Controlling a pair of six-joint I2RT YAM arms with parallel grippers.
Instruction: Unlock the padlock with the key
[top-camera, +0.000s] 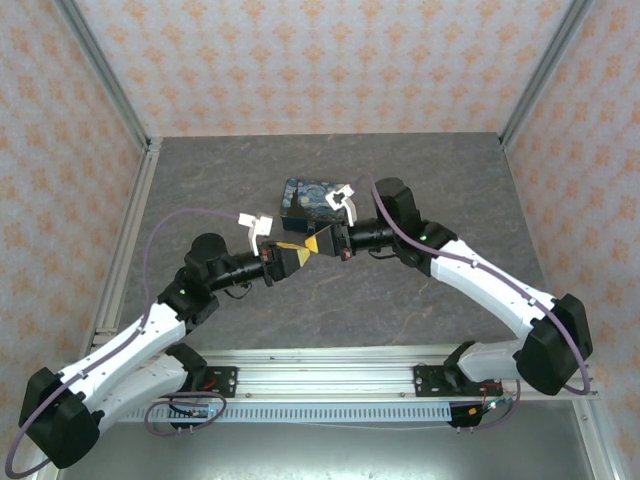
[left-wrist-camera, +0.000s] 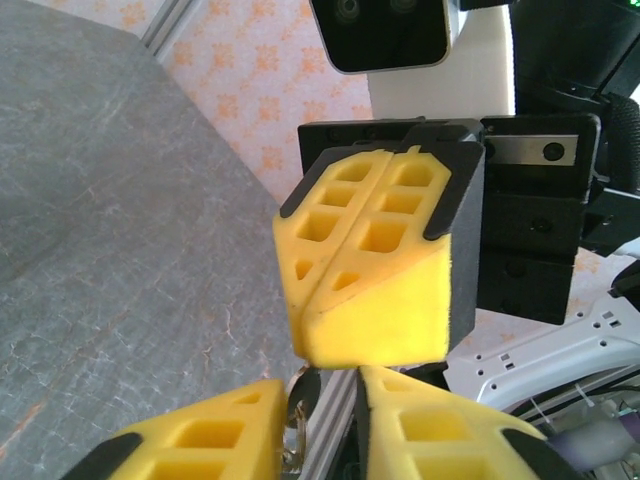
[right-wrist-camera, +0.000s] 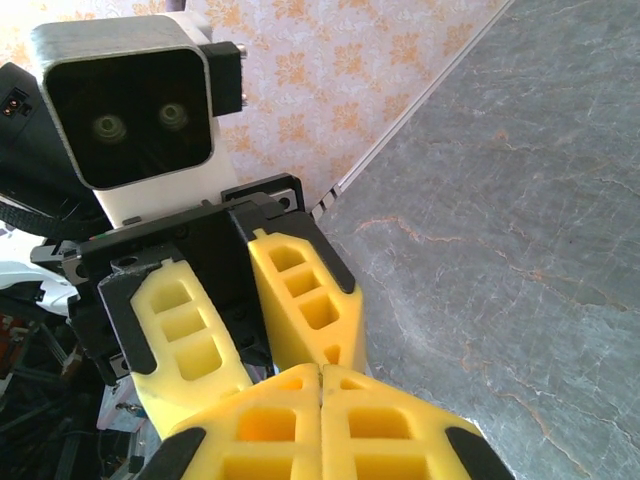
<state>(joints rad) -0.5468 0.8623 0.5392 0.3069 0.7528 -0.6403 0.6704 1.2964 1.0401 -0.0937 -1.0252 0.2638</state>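
Observation:
My two grippers meet tip to tip above the middle of the table. My right gripper is shut, its yellow pads pressed flat together. In the left wrist view a thin silvery metal piece, the key, sticks out from the right gripper's tips. The key hangs in the gap between the fingers of my left gripper and lies against the left pad. The left fingers stand apart on either side of the right tips. The padlock is hidden.
A blue-and-yellow painted box lies on the grey table just behind the grippers. Aluminium frame posts and patterned walls close in the left, right and back sides. A metal rail runs along the near edge.

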